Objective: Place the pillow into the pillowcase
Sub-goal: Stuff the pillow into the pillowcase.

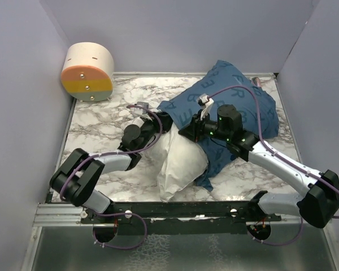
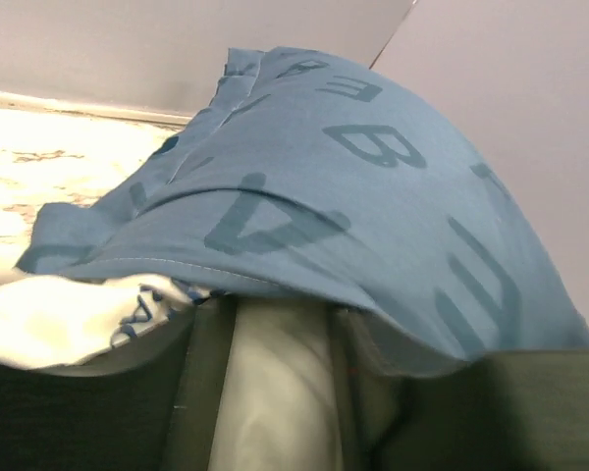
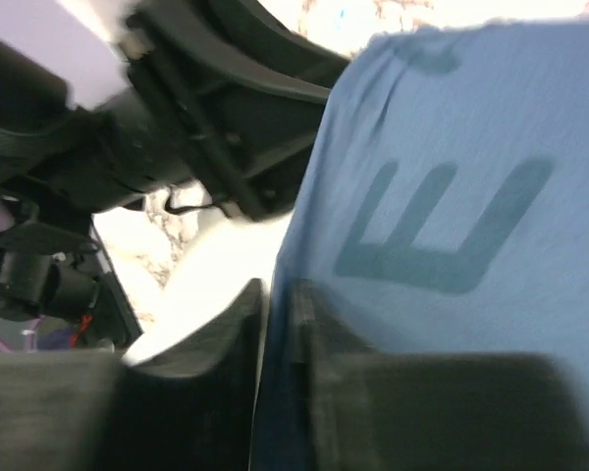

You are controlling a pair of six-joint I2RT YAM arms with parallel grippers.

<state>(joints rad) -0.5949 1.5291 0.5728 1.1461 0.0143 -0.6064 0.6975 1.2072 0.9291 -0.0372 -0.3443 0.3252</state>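
The white pillow [image 1: 181,164] lies mid-table with its far part inside the dark blue lettered pillowcase [image 1: 237,93]; its near end sticks out bare. My left gripper [image 1: 161,121] is at the case's left hem. In the left wrist view the left gripper [image 2: 275,314] stands open, with pale pillow [image 2: 275,392] in the gap and the pillowcase [image 2: 373,196] draped over the tips. My right gripper [image 1: 193,127] reaches in from the right. In the right wrist view the right gripper [image 3: 278,304] is slightly open around a thin fold of pillowcase [image 3: 452,196], with pillow [image 3: 211,270] to its left.
A round cream and orange drum [image 1: 88,72] stands at the back left corner of the marble table [image 1: 101,121]. Lilac walls close in the left, back and right. A metal rail [image 1: 158,212] runs along the near edge. The left arm [image 3: 177,128] reaches in close beside the right gripper.
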